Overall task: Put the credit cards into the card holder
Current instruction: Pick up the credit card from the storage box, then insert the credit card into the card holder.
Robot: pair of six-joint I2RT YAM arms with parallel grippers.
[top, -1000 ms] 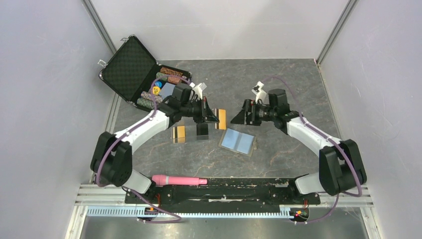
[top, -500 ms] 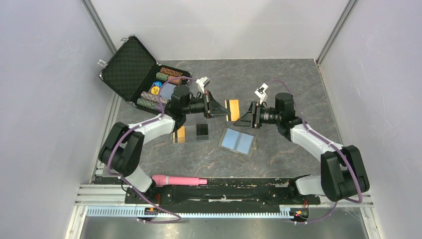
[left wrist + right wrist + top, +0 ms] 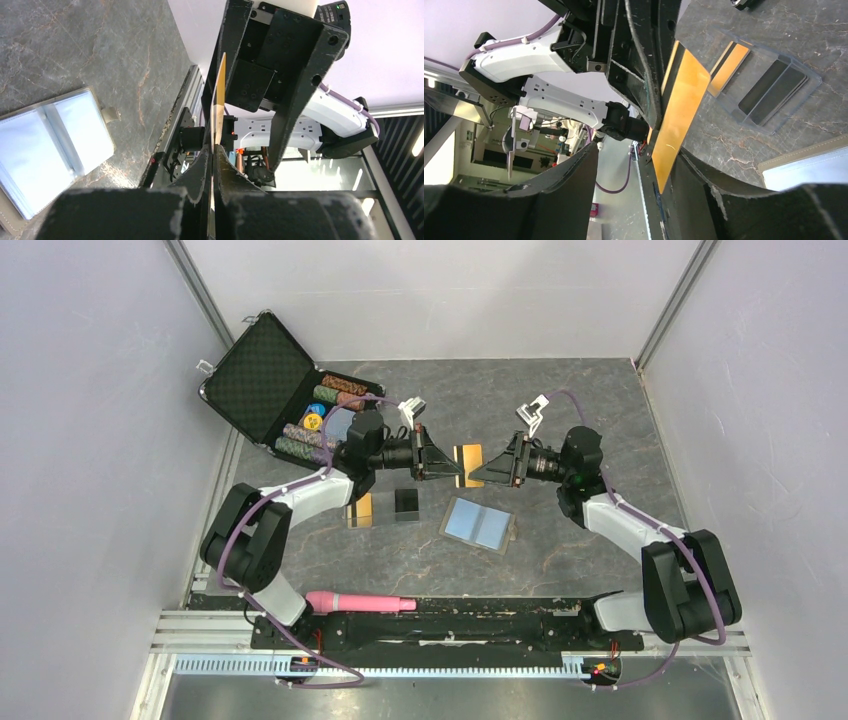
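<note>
While L gripper (image 3: pixel 445 462) clamps orange card (image 3: pixel 467 459) | R gripper (image 3: pixel 481 472) apart round it | grey marble table (image 3: pixel 580 405), white walls (image 3: pixel 450 290)

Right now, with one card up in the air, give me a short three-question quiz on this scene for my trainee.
1. True or false: the card holder lies open on the table.
2. The raised orange-gold card is: A) pinched in the left end effector; B) flat on the table; C) inside the card holder.
3. Fill in: beside the second orange-gold card on the table lies a ___ card.
Key: 1 true; 2 A; 3 black card.
</note>
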